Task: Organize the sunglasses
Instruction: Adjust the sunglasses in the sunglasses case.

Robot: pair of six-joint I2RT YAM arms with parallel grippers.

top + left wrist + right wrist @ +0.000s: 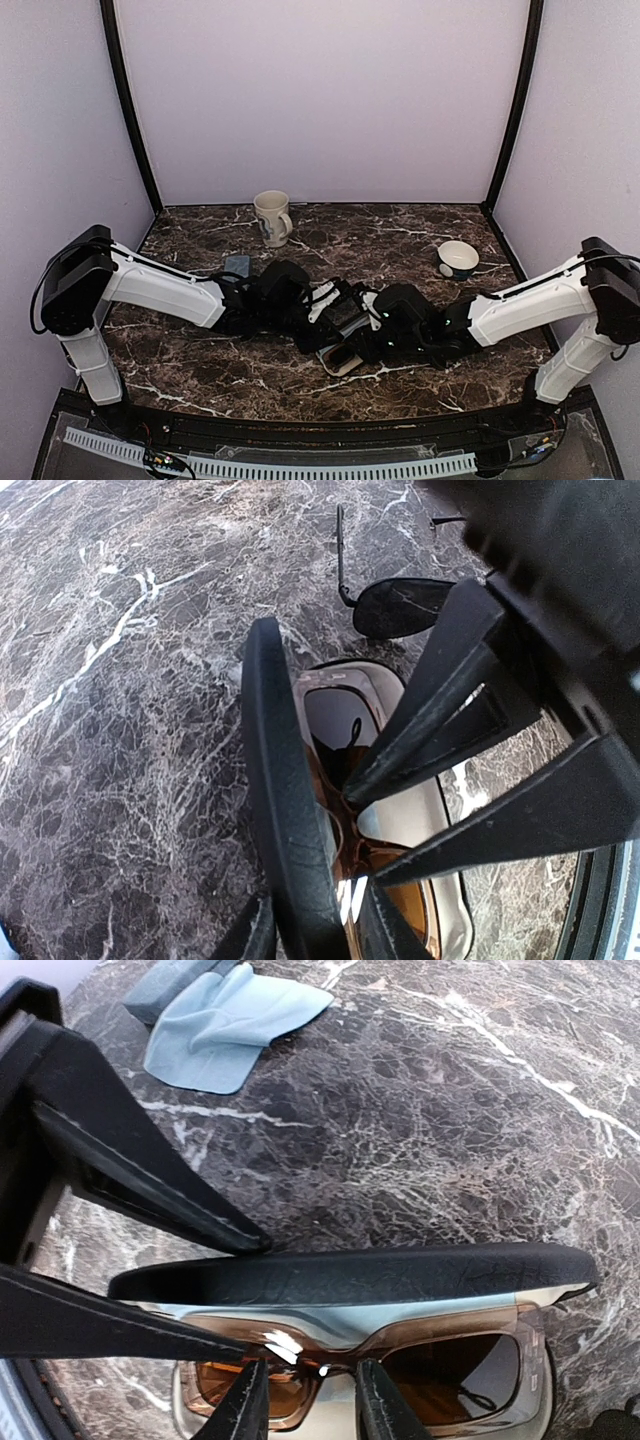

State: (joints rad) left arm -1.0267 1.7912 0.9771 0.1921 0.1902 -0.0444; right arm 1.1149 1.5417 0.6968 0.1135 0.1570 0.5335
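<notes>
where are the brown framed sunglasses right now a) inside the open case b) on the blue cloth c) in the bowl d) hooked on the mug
a: the right wrist view shows the brown sunglasses lying inside the open case, just under its raised black lid.

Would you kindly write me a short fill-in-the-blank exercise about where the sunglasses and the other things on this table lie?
1. The brown-framed sunglasses lie inside the open ___.
2. The dark-lensed sunglasses lie outside it, on the bare ___.
3. Beside the grey-blue case lies a light-blue ___.
Missing words: case; table; cloth.
</notes>
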